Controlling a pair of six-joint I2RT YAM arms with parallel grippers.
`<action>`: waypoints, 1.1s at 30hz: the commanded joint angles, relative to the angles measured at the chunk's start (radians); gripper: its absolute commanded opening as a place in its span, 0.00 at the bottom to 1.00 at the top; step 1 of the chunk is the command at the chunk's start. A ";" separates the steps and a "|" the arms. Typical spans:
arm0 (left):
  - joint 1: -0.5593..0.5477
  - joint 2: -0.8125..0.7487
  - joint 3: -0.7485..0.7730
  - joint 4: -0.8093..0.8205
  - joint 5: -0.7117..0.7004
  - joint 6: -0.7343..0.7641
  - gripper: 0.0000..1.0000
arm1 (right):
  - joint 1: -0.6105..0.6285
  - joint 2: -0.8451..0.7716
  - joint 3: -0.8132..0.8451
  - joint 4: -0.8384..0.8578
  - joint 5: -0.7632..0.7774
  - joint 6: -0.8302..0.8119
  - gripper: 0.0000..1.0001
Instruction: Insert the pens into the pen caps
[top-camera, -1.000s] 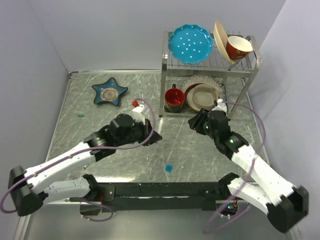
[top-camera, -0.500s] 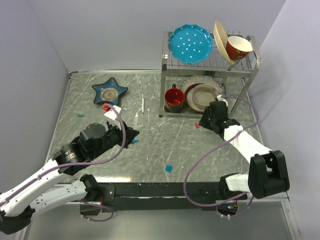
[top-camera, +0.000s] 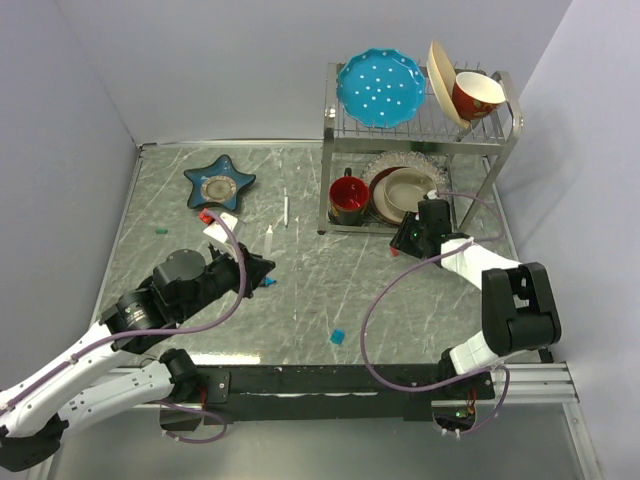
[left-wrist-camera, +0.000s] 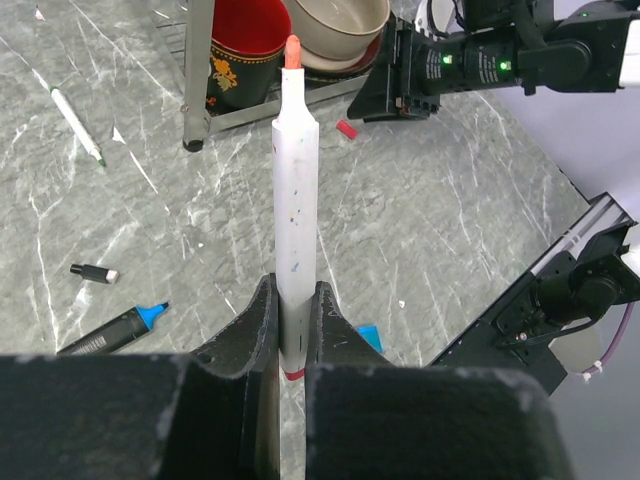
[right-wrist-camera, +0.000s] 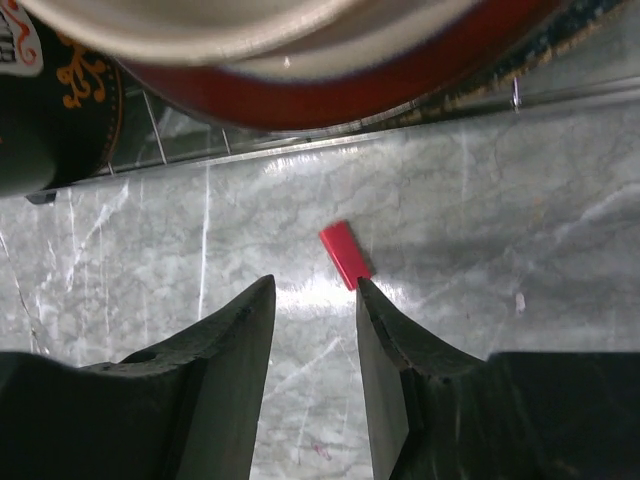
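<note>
My left gripper (left-wrist-camera: 293, 290) is shut on a white pen (left-wrist-camera: 296, 190) with an orange-red tip, held pointing away over the table; in the top view the gripper (top-camera: 262, 268) is left of centre. A black marker with a blue end (left-wrist-camera: 110, 332) and a small black cap (left-wrist-camera: 92, 272) lie to its left. A bright blue cap (top-camera: 338, 336) lies near the front edge. A teal cap (top-camera: 160, 232) lies far left. My right gripper (right-wrist-camera: 313, 290) is open, low over the table, with a small red cap (right-wrist-camera: 345, 253) just beyond its right fingertip.
A metal dish rack (top-camera: 505, 150) stands at the back right with a blue plate, bowls and a red mug (top-camera: 347, 196). A blue star-shaped dish (top-camera: 219, 184) sits at the back left. One thin white pen lies between them. Walls close in left and right.
My left arm has drawn back to the left with the white pen in its gripper. My right arm has folded in, and its gripper has moved toward the rack's foot by the red cap.
</note>
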 joint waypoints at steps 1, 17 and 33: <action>-0.003 -0.007 0.001 0.009 -0.016 0.022 0.01 | -0.008 0.039 0.074 0.055 -0.026 -0.019 0.46; -0.002 -0.017 -0.007 0.022 0.016 0.030 0.01 | -0.010 0.134 0.129 0.020 -0.027 -0.050 0.46; -0.002 0.006 0.002 0.015 0.031 0.031 0.01 | 0.009 0.174 0.155 -0.029 -0.082 -0.099 0.47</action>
